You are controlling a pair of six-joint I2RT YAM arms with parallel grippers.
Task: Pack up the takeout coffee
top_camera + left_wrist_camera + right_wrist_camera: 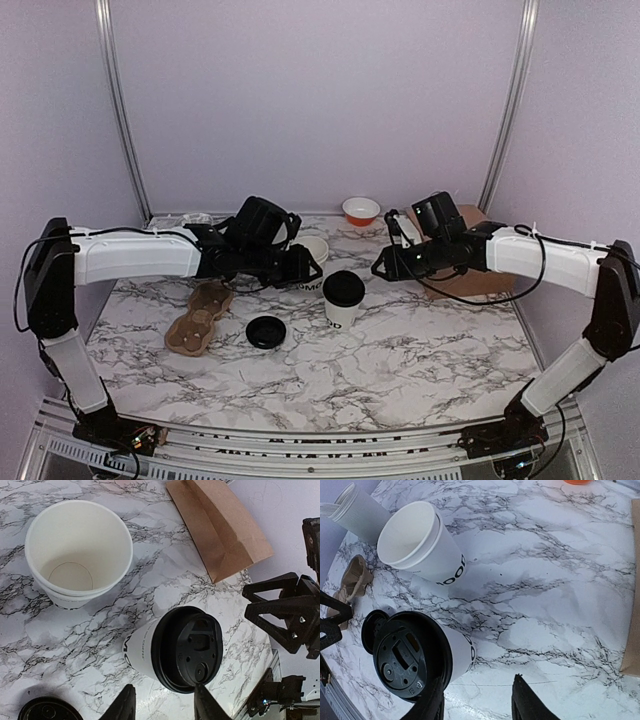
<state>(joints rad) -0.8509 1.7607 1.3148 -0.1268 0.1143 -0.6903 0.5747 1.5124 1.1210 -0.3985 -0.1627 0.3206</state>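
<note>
Looking across the marble bench point(420, 340), we see both arms reaching in from either side, the left claw point(162, 707) and the right claw point(477, 705) each spread open with nothing between their fingers. A brown paper bag point(220, 530) lies flat at the far right, a cardboard cup carrier point(200, 320) lies at the left, and a stack of lidless white cups point(75, 550) stands behind the middle. The takeout coffee point(343, 297), white with a black lid, stands upright near the middle between the two claws, with a loose black lid point(266, 331) close on its left and a small orange-and-white bowl point(361, 210) by the far edge.
</note>
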